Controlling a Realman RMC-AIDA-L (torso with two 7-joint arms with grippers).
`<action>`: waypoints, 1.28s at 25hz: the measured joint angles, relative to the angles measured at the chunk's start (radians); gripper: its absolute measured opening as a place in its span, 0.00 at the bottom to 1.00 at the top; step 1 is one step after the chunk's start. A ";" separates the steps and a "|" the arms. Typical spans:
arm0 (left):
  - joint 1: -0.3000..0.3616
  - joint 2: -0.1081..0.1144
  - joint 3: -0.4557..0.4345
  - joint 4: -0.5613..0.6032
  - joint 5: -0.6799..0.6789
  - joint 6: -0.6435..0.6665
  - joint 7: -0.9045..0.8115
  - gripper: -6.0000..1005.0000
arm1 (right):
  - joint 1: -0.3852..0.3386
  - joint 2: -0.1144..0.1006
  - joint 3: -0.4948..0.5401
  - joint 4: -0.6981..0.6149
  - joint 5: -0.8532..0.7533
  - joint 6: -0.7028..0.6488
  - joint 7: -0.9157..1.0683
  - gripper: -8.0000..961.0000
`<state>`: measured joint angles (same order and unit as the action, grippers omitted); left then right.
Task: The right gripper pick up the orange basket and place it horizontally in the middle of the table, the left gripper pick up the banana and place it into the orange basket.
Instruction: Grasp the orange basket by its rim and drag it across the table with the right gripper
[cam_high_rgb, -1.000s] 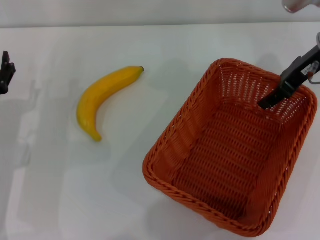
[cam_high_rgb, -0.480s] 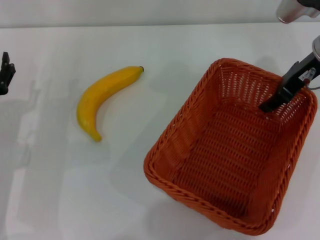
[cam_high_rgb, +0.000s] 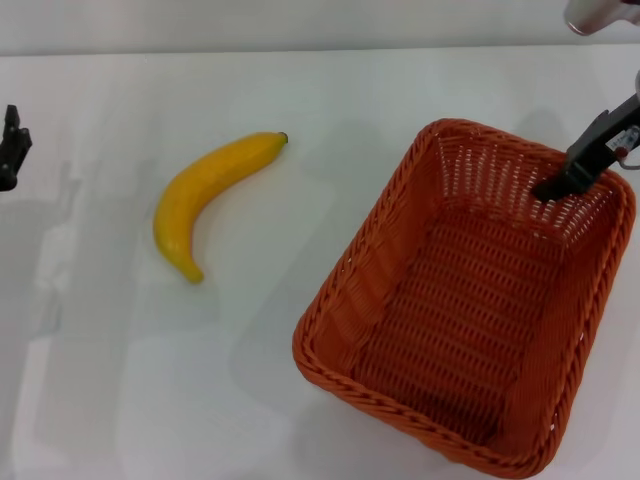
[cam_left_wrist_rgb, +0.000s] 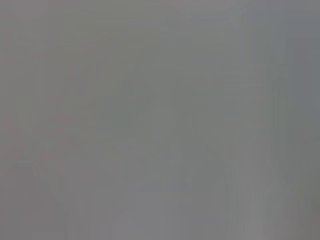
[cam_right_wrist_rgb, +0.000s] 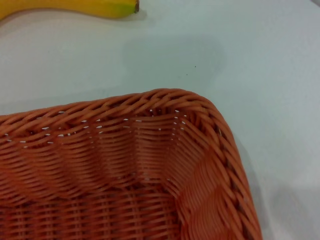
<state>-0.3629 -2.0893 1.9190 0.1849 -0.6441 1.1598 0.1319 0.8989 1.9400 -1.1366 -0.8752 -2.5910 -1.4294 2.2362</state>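
Since a second ago the basket (cam_high_rgb: 470, 300) has slid slightly toward the right and near edge of the head view, and the right tool (cam_high_rgb: 555, 188) has drawn back toward the far right corner. From the head camera, the basket sits on the right half of the white counter (cam_high_rgb: 300, 90), turned at a slant, its near rim reaching almost to the frame's bottom edge. The right tool reaches in from the right edge and dips inside the far right wall of the basket; only one dark finger shows, the rest of the arm is cut off, and I cannot tell whether it is clenched on the wall or released. The banana (cam_high_rgb: 205, 200) lies bare on the counter left of centre, well apart from the basket, stem tip pointing to the far side. The left tool (cam_high_rgb: 10, 148) sits at the far left edge, mostly cut off, its grip unreadable.

Left wrist camera: a flat grey blur, nothing to make out.

Right wrist camera: a rounded basket corner (cam_right_wrist_rgb: 200, 107) with braided rim fills the frame, and the banana's stem end (cam_right_wrist_rgb: 100, 7) shows at the top edge. No fingers show.
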 joint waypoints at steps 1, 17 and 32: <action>0.000 0.000 0.000 0.000 0.000 0.000 0.000 0.86 | 0.001 0.000 0.000 0.001 -0.002 0.000 0.000 0.34; -0.006 0.002 0.000 0.001 0.000 0.000 0.000 0.86 | 0.049 -0.038 0.015 0.005 -0.004 -0.150 0.070 0.25; -0.033 0.003 0.014 0.002 0.007 -0.012 0.000 0.86 | 0.106 -0.093 0.267 0.125 0.001 -0.320 0.089 0.17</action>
<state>-0.3956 -2.0863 1.9332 0.1869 -0.6368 1.1480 0.1319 1.0047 1.8468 -0.8697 -0.7497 -2.5902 -1.7496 2.3255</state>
